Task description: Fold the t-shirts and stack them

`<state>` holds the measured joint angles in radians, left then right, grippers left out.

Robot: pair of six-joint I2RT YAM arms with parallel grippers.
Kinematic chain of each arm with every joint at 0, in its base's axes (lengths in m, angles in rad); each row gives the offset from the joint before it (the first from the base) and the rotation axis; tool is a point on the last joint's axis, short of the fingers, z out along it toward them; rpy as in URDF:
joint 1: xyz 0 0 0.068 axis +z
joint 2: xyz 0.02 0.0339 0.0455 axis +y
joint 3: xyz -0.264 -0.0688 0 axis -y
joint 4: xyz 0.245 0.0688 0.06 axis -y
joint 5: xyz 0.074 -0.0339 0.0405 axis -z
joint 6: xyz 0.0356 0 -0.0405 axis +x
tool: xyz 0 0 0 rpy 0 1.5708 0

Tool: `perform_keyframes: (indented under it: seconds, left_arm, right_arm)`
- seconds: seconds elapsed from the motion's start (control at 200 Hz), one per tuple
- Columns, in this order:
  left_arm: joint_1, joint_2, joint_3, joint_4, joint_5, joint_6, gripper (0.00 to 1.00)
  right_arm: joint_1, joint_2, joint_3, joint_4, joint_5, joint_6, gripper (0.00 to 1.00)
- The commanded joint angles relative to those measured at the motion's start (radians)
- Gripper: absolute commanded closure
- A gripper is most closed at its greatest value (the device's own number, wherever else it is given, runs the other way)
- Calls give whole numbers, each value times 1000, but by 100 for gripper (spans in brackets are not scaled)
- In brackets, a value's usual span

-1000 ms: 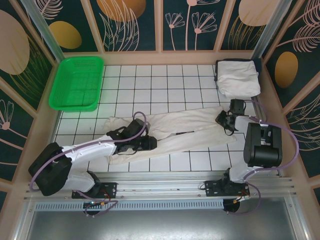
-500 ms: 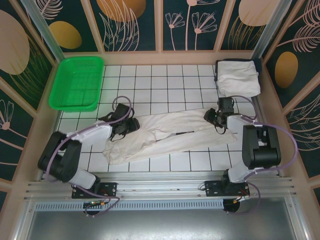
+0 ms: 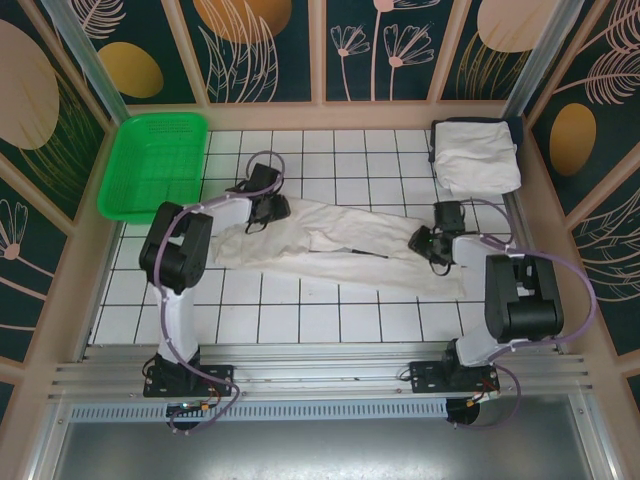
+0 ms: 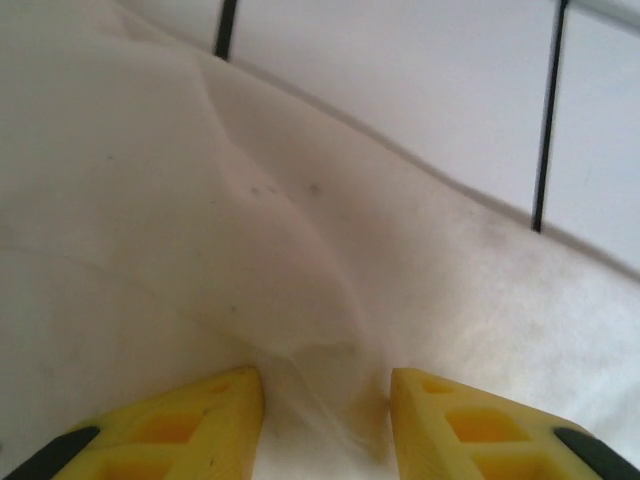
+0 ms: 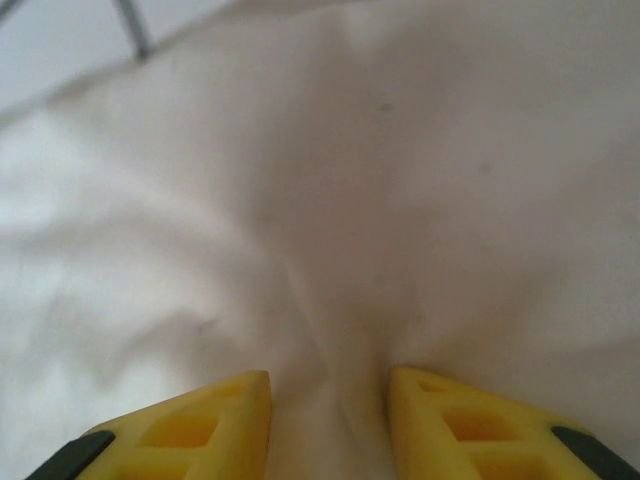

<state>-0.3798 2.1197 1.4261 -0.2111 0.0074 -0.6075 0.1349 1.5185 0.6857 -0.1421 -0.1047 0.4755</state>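
Green basket (image 3: 155,165) is sitting at the far left with nothing in it. I'm reading this as mid-fold: the shirt (image 3: 340,250) is lying in a long band across the tiles between the arms. The left gripper (image 3: 270,210) is part open around a ridge of cloth at its left end. The right gripper (image 3: 430,245) is resting on the right end, cloth between its fingers (image 5: 440,410); I cannot tell if it's gripping. Next I'm needing both ends held, then brought together. A folded shirt (image 3: 478,158) is waiting far right.
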Motion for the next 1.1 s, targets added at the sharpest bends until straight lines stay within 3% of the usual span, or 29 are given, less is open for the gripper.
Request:
perform_keyframes:
  seconds: [0.0, 0.105, 0.175, 0.255, 0.385, 0.485, 0.601, 0.751, 0.886, 0.996, 1.096]
  left_arm:
    - [10, 153, 242, -130, -21, 91, 57]
    - [11, 245, 534, -214, 3, 127, 52]
    - [11, 227, 589, -216, 18, 117, 50]
    - [9, 138, 483, -149, 9, 88, 46]
    - [10, 3, 197, 2, 24, 23, 44]
    - [12, 18, 98, 49, 59, -25, 46]
    - [11, 90, 112, 61, 88, -55, 49]
    - [10, 193, 233, 38, 110, -58, 50]
    - [11, 305, 384, 21, 152, -38, 52]
    - [10, 423, 564, 26, 251, -28, 54]
    - [10, 543, 758, 86, 422, -21, 58]
  right_arm:
    - [73, -110, -65, -209, 45, 67, 63]
    - [105, -245, -68, -260, 64, 93, 62]
    - [130, -289, -62, -204, 38, 92, 62]
    - [162, -241, -28, -151, 7, 69, 62]
    - [250, -94, 70, -164, 64, 32, 62]
    - [305, -10, 95, -145, 97, 22, 62]
    - [355, 49, 113, -165, 142, 30, 63]
    - [407, 58, 98, -209, 181, 85, 63]
    - [525, 44, 82, -223, 133, 167, 64]
    - [607, 57, 77, -170, 59, 235, 63]
    - [681, 95, 97, -75, -11, 298, 63]
